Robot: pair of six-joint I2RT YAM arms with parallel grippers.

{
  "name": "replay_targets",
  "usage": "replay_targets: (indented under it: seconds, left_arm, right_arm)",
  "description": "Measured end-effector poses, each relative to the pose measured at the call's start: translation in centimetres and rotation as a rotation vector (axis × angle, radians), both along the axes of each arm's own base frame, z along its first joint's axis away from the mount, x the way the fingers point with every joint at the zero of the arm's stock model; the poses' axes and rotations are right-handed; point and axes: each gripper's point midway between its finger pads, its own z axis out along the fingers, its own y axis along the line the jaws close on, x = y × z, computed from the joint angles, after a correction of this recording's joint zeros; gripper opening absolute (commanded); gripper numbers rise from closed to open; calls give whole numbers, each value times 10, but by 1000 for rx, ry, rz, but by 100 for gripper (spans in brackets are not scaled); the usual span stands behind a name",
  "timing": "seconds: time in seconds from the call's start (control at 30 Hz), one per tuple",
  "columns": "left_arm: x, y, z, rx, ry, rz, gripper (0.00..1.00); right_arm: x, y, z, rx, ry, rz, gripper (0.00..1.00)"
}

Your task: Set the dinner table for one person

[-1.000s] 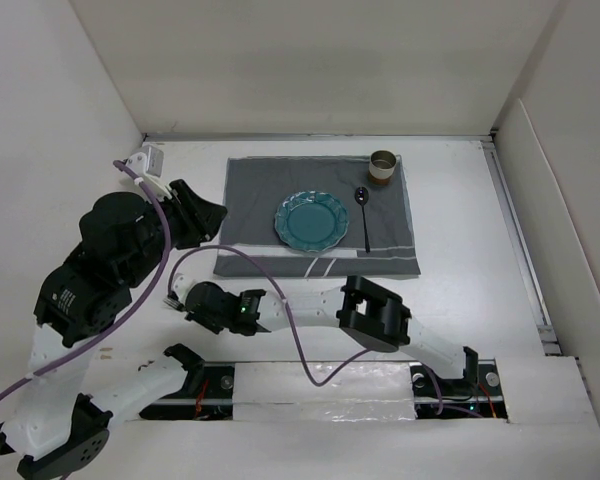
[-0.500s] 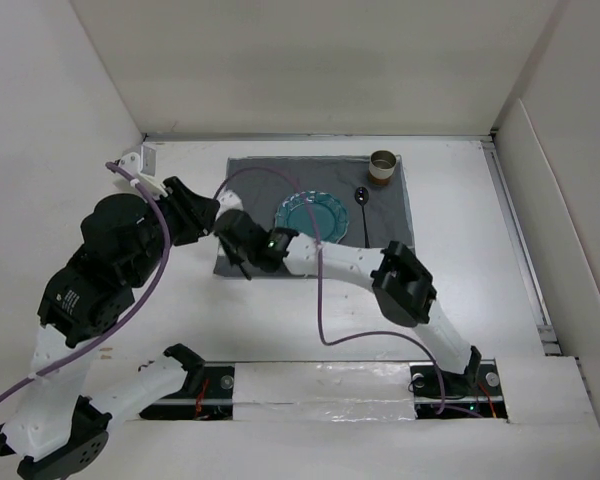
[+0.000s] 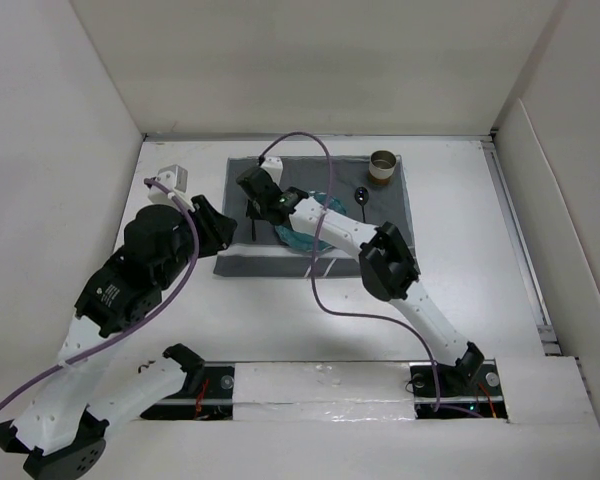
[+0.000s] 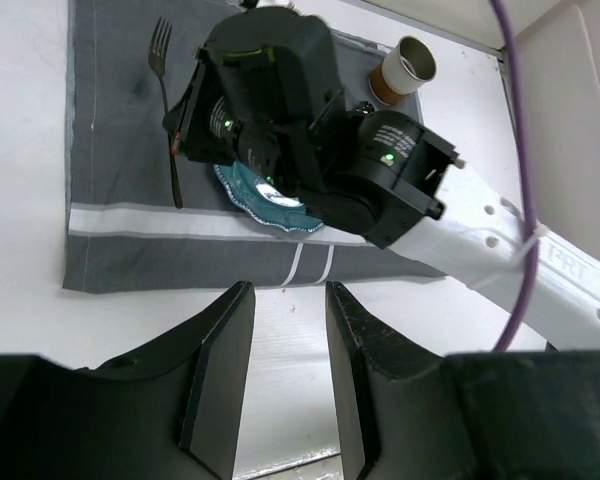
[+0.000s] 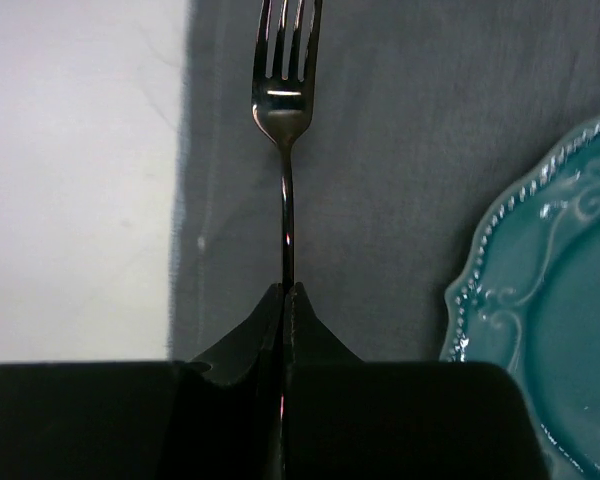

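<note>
My right gripper (image 3: 252, 205) is shut on the handle of a dark fork (image 5: 283, 110). It holds the fork over the left strip of the grey mat (image 5: 400, 150), tines pointing to the far side. The fork also shows in the left wrist view (image 4: 166, 90) and in the top view (image 3: 250, 222). I cannot tell whether it touches the mat. A teal plate (image 3: 298, 238) lies just right of the fork, partly under my right arm. My left gripper (image 4: 288, 295) is open and empty, over the white dinner table (image 3: 470, 230) off the mat's near-left corner.
A black spoon (image 3: 361, 195) lies on the mat right of the plate. A tan cup (image 3: 383, 165) stands at the mat's far right corner. White walls close the table in on the left, far and right sides.
My right arm has swung the fork from the table's near left up and over the left part of the mat. My left arm has shifted a little to the right.
</note>
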Motion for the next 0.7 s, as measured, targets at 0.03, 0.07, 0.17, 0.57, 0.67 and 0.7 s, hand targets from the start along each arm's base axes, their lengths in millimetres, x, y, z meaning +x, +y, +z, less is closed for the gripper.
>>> replay_targets:
  seconds: [0.03, 0.07, 0.17, 0.57, 0.67, 0.7]
  left_arm:
    - [0, 0, -1, -1, 0, -2, 32]
    - [-1, 0, -2, -2, -2, -2, 32]
    - [-1, 0, -1, -4, -9, -7, 32]
    - [-1, -3, -5, 14, -12, -33, 32]
    - [-1, -3, -6, 18, -10, -34, 33]
    - [-1, -3, -6, 19, -11, -35, 33]
  right_arm:
    - [-2, -1, -10, -6, 20, -9, 0]
    - [-3, -2, -17, -11, 38, -15, 0]
    - [-8, -4, -34, -22, 77, -29, 0]
    - [-17, -4, -46, 1, 127, -72, 0]
    - [-24, -6, -60, -15, 148, -76, 4]
    - [-25, -6, -63, -16, 155, -80, 6]
